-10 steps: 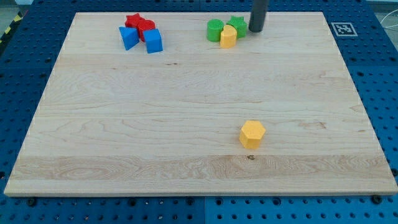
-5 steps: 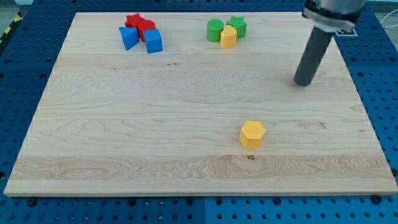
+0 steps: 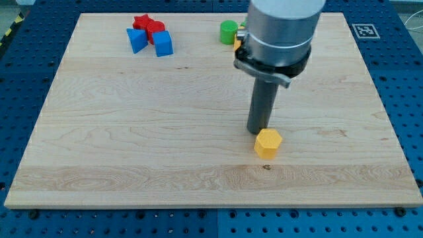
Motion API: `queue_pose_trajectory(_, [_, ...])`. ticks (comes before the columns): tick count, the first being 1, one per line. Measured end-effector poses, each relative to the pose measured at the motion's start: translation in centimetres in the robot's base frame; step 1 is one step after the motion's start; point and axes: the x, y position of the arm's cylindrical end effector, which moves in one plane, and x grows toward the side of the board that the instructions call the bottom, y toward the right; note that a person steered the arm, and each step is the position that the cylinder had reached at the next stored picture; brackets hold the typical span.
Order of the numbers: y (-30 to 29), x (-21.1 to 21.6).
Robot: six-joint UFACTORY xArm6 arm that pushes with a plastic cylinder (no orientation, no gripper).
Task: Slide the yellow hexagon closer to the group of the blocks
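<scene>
A: Entry, single camera view. Yellow hexagon (image 3: 268, 143) sits low on the wooden board (image 3: 132, 152), right of centre, well apart from every other block. Position of my tip (image 3: 258, 131)?

B: The arm's tip sits at the hexagon's upper-left edge, just beside it. Contact cannot be confirmed; depth is hard to judge from this one view. No gripper on this arm, only the rod, so nothing opens, closes or holds.

A: Progress on the task?

B: Judged as hardly started. The hexagon lies far from both clusters near the view's top: a red star (image 3: 141, 22), another red block (image 3: 154, 28) and two blue blocks (image 3: 137, 40) (image 3: 163, 43) at upper left; a green block (image 3: 229, 30) with a sliver of a yellow block (image 3: 236, 41) at upper centre. The whole slide is left.

A: Concern?

B: The tip is on the hexagon's top side. A push from there would likely send it toward the view's bottom, away from the groups. It probably needs to come round to the lower side first.

A: Hidden items?

B: The arm's grey body (image 3: 281, 30) covers most of the upper-centre cluster; anything behind it cannot be counted. Shapes of the second red block and the green one are hard to make out.
</scene>
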Motion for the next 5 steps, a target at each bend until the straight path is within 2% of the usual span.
queue_pose_trajectory(2, [-2.6,2.6])
queue_pose_trajectory(3, [0.5,5.2])
queue_pose_trajectory(5, [3.1,5.6])
